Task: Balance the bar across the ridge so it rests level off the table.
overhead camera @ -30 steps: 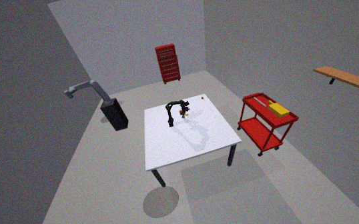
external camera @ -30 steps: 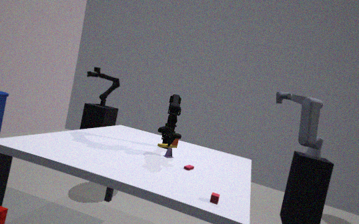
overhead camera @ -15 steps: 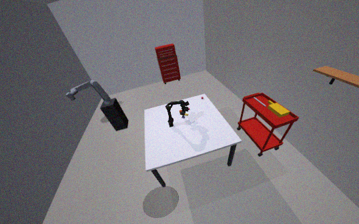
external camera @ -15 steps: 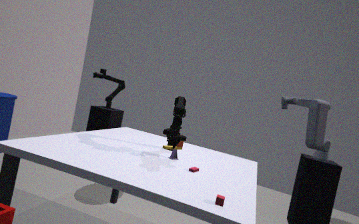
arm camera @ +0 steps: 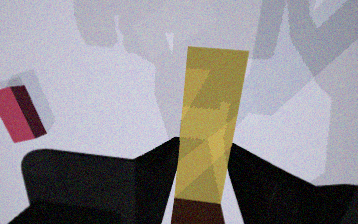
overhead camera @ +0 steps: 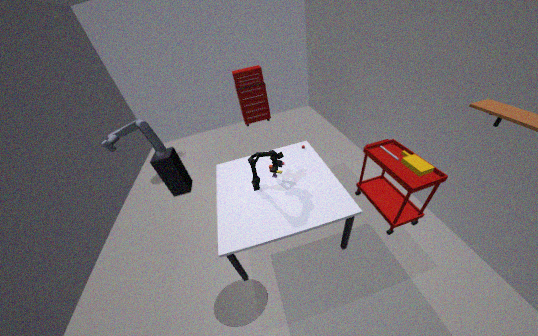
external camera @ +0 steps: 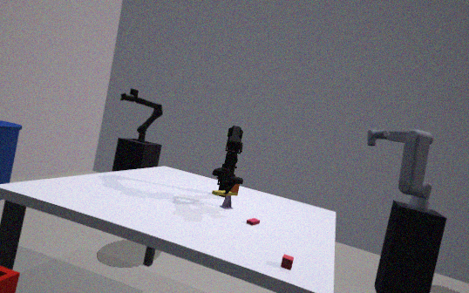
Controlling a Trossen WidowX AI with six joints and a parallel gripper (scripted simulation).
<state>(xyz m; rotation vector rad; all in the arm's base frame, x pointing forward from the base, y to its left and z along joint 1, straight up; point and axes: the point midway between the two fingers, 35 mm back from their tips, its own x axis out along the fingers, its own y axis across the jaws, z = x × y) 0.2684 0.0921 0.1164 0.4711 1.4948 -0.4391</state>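
The yellow bar (overhead camera: 279,172) (external camera: 220,192) (arm camera: 207,100) is held off the table and looks about level in the exterior view. It has an orange block (external camera: 235,188) at one end, dark red-brown in the wrist view (arm camera: 198,214). My gripper (external camera: 227,192) (arm camera: 202,146) points down and is shut on the bar, a finger on each side. The grey-purple ridge (external camera: 227,203) stands on the table directly below the bar and gripper in the exterior view. The ridge is hidden in the wrist view. I cannot tell whether bar and ridge touch.
A flat red block (external camera: 253,221) (arm camera: 12,115) lies on the white table (overhead camera: 251,220) (external camera: 127,209) near the ridge. A red cube (overhead camera: 303,147) (external camera: 287,262) is farther off, near the table's edge. A red cart (overhead camera: 391,200) and other arms on black pedestals stand away from the table.
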